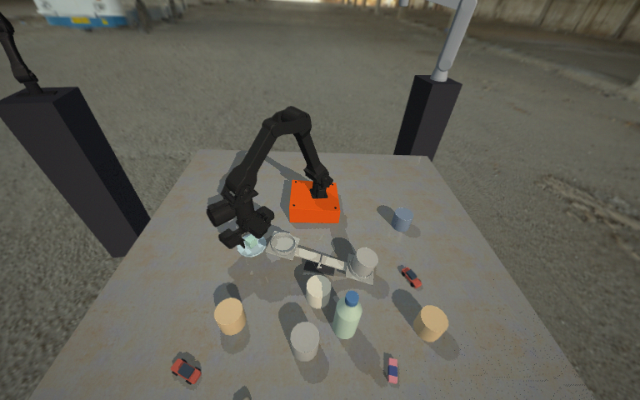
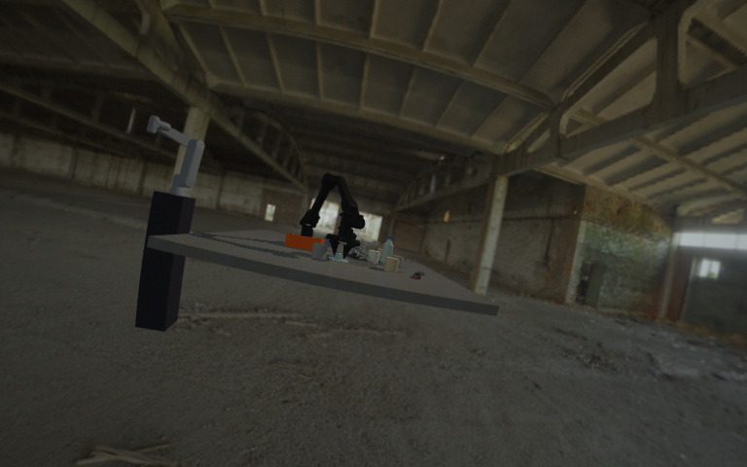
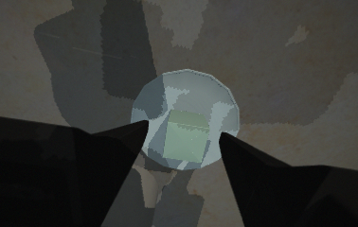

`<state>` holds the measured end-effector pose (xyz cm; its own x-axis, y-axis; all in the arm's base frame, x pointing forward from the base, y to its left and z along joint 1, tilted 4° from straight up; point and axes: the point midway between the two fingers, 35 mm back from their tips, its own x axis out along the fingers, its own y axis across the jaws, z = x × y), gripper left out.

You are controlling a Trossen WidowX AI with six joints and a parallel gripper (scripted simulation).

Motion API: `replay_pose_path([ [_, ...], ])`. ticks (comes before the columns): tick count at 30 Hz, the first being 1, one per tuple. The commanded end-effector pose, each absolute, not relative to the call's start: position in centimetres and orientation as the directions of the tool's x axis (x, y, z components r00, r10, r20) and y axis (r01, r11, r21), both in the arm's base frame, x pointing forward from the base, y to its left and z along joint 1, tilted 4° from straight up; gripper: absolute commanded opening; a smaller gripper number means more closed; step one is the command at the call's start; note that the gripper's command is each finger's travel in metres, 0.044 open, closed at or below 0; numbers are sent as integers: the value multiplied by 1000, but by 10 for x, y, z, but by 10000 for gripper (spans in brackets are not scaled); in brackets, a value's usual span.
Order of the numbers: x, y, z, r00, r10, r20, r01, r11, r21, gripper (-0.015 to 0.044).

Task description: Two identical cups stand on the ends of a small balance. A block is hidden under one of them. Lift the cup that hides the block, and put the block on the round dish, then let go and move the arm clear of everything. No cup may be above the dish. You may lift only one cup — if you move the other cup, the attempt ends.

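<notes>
directly below the gripper lies the pale green block, resting on the round dish. its fingers stand spread wide, one on each side of the block, apart from it and holding nothing.

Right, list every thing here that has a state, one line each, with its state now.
end effector: open, fingers apart on either side of the block, holding nothing
block: released, sitting on the dish
dish: holding the block, no cup above it
balance: near pad bare, far pad loaded
remaining cup: upright on its pad
bottle: upright, capped
</notes>
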<state>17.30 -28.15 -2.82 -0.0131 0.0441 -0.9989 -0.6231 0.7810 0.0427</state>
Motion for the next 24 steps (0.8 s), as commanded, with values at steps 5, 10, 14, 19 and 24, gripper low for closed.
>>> replay_pose_path([
  [5,174,-285,16,-13,41,-999,-626,779,40,440],
  [10,174,-284,29,-13,40,-999,-627,778,39,440],
  [14,174,-284,66,-8,34,-999,-624,781,31,440],
  [19,174,-284,76,-6,33,-999,-623,782,29,440],
  [24,174,-284,76,-6,33,-999,-623,782,29,440],
])
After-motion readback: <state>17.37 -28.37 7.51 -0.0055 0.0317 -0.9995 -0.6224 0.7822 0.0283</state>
